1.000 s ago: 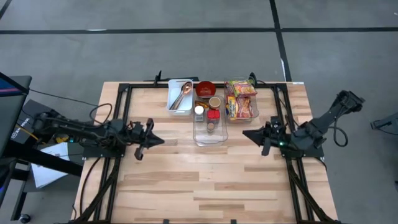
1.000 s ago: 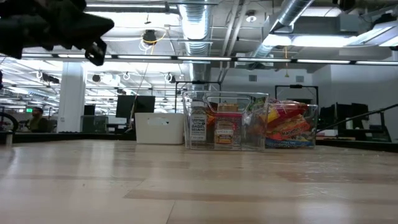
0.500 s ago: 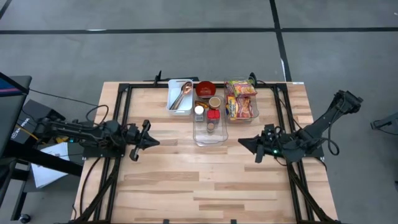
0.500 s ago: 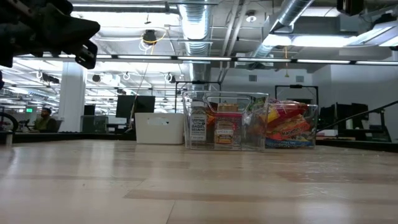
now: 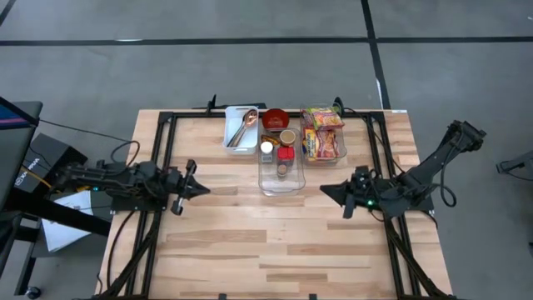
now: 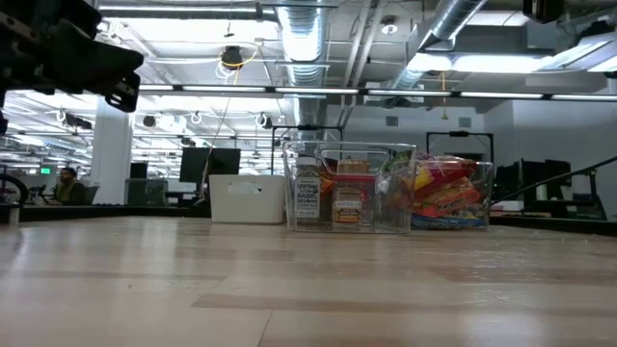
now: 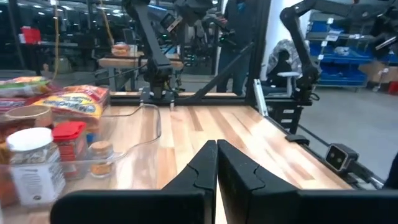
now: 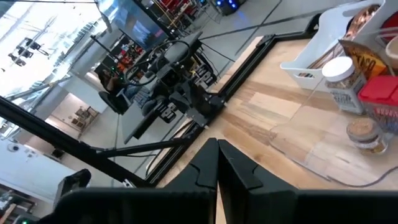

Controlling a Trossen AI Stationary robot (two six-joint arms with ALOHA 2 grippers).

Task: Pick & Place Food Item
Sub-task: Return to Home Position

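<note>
- My left gripper point(image 5: 200, 188) is closed on nothing and hangs over the left side of the tabletop point(image 5: 275, 242). The wrist view shows its fingers point(image 7: 196, 177) touching.
- My right gripper point(image 5: 326, 190) is likewise closed and empty, over the right side, just in front of the bins.
- The noodle packs point(image 5: 323, 133) lie in the right bin point(image 5: 345, 146), beside the middle bin point(image 5: 280, 185) of jars.
- I judge the packs light, crinkly and slippery, with brittle contents. To regrasp one, I'd pinch gently across a short edge.
- Nothing looks left to place, so I'd only park the arms.
</note>
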